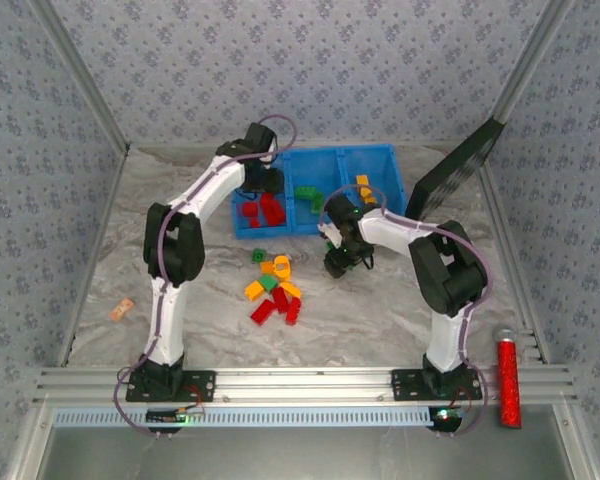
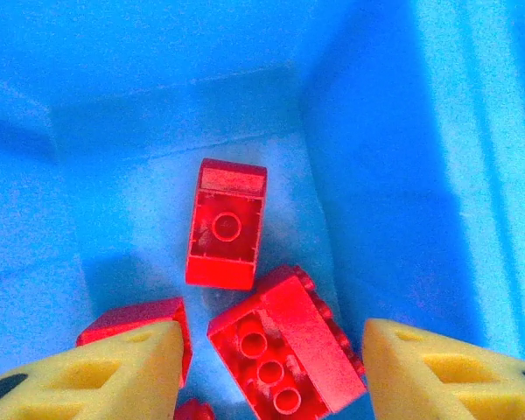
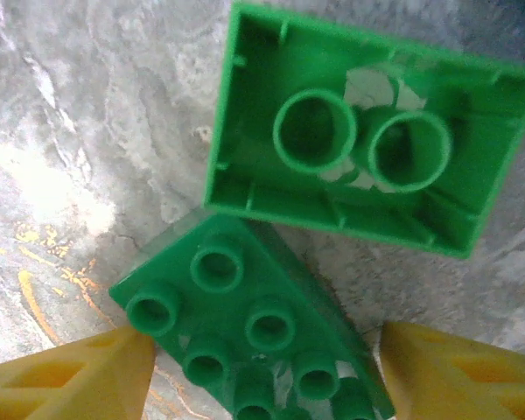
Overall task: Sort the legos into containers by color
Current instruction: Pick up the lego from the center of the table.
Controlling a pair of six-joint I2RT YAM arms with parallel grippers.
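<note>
Marbled grey table (image 1: 380, 310), floral walls (image 1: 310, 70); left end effector (image 2: 271, 337) released above red legos (image 2: 226, 226), right end effector (image 3: 264, 339) unclear.

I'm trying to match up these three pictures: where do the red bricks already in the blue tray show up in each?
Top external: red bricks in the left compartment of the blue tray.
Left wrist: the same red bricks, centre and bottom, ahead of the left gripper.
Right wrist: aimed at green bricks on the grey table.
Shared landmark: the blue tray wall, in the top and left wrist views.
</note>
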